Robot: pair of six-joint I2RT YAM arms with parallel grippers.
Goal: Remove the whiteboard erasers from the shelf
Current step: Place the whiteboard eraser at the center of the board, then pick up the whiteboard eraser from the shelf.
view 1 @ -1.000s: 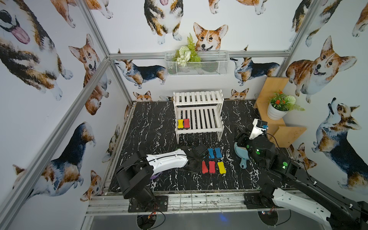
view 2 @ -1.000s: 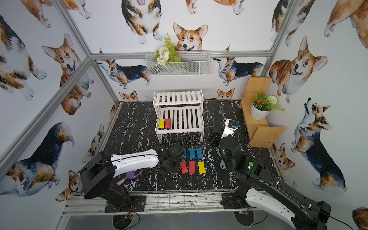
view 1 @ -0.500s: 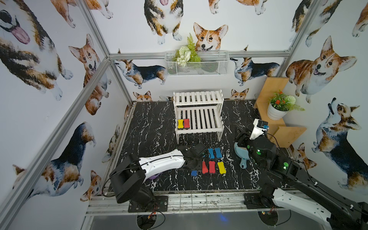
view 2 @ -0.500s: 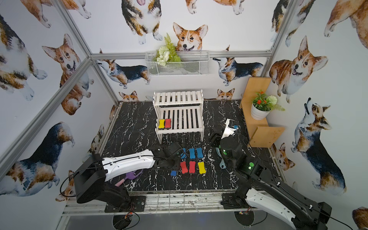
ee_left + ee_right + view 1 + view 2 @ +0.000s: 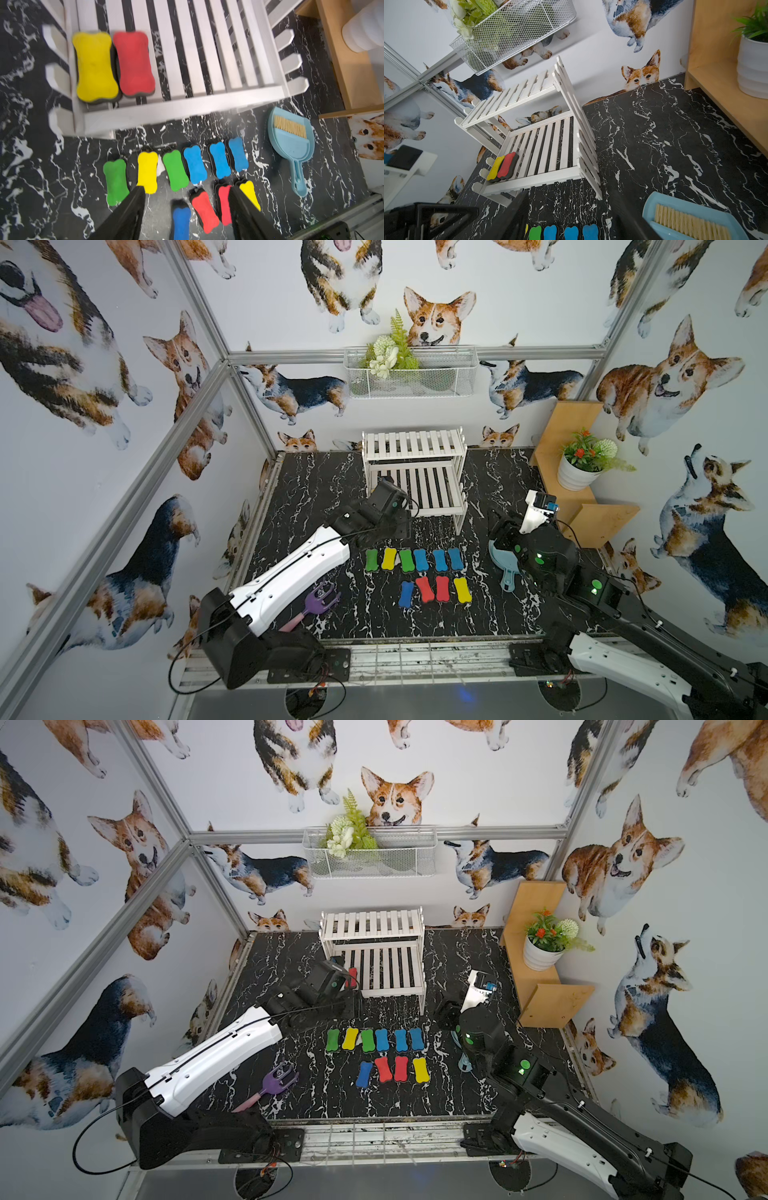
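1. Yellow eraser [image 5: 94,66] and red eraser [image 5: 134,62] lie touching, side by side, on the lower tier of the shelf [image 5: 187,108]. In the left wrist view they are ahead of the left gripper [image 5: 187,188] and off to its left. Its fingers are spread, with nothing between them. Ten other erasers [image 5: 195,164] lie in two rows on the surface [image 5: 41,166], under and just ahead of the fingertips.
   - Judgement: take the red one first, since its outer side is free, while the yellow one sits close against the shelf's end.
   - Pass over the front rail, come down from above and close across the narrow waist.
2. In the right wrist view, the right gripper [image 5: 570,195] is also spread and empty. The pair sits well ahead of it to the left, and the dustpan [image 5: 685,220] is just beside it on the right. This reach looks better left to the left arm.
3. In both top views, the left arm's wrist hangs over that shelf corner. In a top view, only a sliver of red [image 5: 353,977] shows. Lift clear of the rail before swinging back to the rows.
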